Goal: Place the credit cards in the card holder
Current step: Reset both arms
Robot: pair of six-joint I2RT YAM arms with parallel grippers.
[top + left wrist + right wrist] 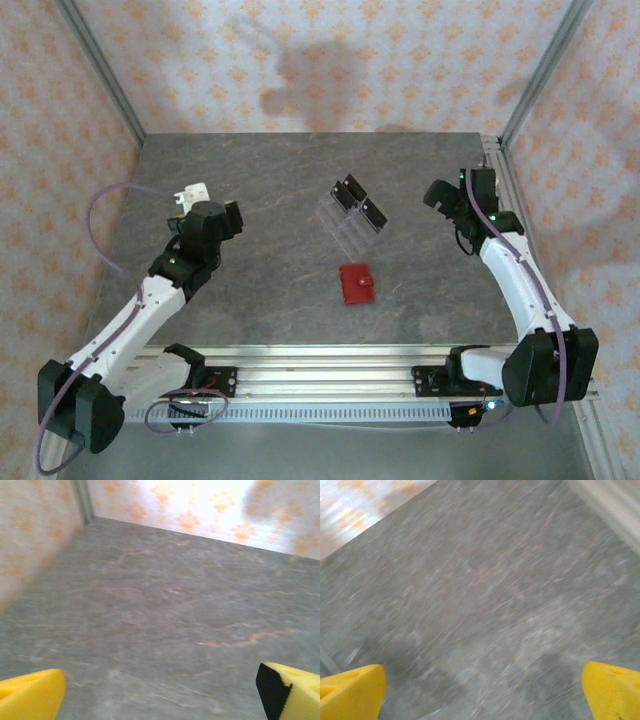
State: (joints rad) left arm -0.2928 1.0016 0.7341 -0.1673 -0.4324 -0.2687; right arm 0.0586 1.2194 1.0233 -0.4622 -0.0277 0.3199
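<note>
The card holder (pixel 356 283), a small red wallet, lies folded shut on the grey table just right of centre. The credit cards are in view at mid-table. My left gripper (pixel 230 216) hovers over the left part of the table, well left of the wallet. It is open, with yellow fingertips (pixel 30 695) at the frame corners and bare table between them. My right gripper (pixel 438 194) is at the right, beyond the wallet. It also stands open, and nothing but blurred table lies between its yellow fingertips (pixel 612 690).
A clear plastic rack (pixel 352 213) with black cards lies at mid-table, just beyond the wallet and between the two grippers. Patterned walls close the table on three sides. A metal rail (pixel 320 375) runs along the near edge.
</note>
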